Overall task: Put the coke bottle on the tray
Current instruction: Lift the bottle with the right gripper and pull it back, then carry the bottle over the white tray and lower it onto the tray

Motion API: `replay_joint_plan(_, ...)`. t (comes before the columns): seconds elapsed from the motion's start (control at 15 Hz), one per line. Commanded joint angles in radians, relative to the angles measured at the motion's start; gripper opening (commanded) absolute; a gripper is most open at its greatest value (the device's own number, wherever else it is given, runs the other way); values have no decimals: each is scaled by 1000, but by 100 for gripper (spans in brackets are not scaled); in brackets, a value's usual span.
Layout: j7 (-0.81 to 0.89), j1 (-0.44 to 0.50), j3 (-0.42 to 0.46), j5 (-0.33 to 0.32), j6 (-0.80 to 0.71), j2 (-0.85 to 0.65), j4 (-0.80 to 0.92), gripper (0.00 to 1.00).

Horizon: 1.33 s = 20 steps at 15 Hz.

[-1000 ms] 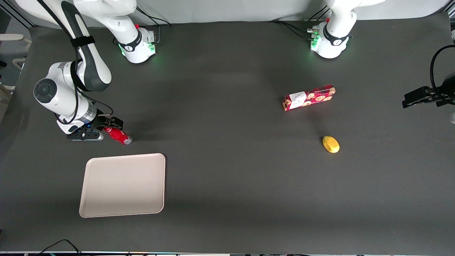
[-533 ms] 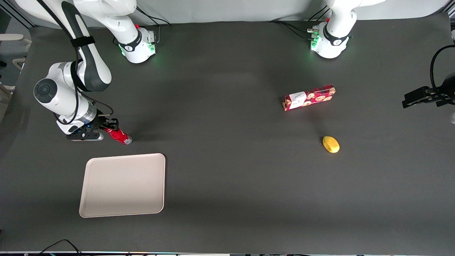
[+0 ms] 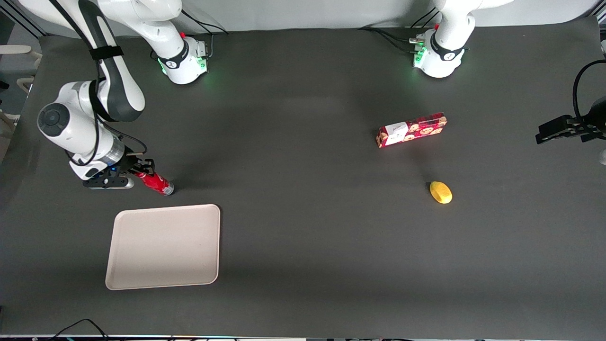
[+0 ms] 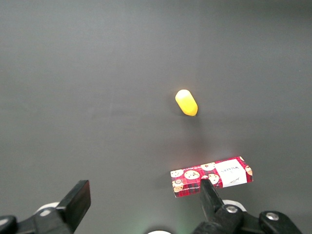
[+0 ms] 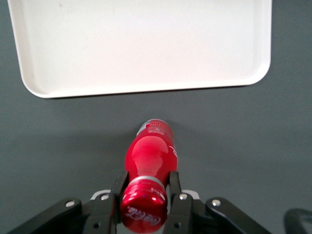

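Note:
The coke bottle is a small red bottle with a red cap and silvery base, upright, at the working arm's end of the table. My gripper is shut on its neck just below the cap. In the right wrist view the fingers press both sides of the bottle, cap toward the camera. The beige tray lies flat, nearer the front camera than the bottle, with a gap of dark table between them. It also shows in the right wrist view, empty.
A red cookie box and a yellow lemon-like object lie toward the parked arm's end of the table. Both also show in the left wrist view, the box and the yellow object.
The gripper and its arm have shifted slightly toward the working arm's end of the table, carrying the bottle along a little. The tray has not moved.

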Motion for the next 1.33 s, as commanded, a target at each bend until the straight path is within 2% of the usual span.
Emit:
replay_joint_plan(0.0, 39, 7, -3, -9, -254, -81, 173, 0)
replay_joint_plan(0.2, 67, 7, -3, -11, -439, -80, 368, 0)
replay_joint_plan(0.4, 61, 3, -14, -41, -528, -47, 531, 0)
replay_joint_plan(0.53, 54, 4, -14, -76, -637, 34, 699, 0)
replay_joint_plan(0.67, 51, -4, -14, -84, -727, 130, 870, 0)
replay_joint_plan(1.07, -90, -45, -66, -72, -717, 371, 1108, 0)
replay_joint_plan(1.27, -94, -73, -64, -49, -604, 482, 1159, 0)
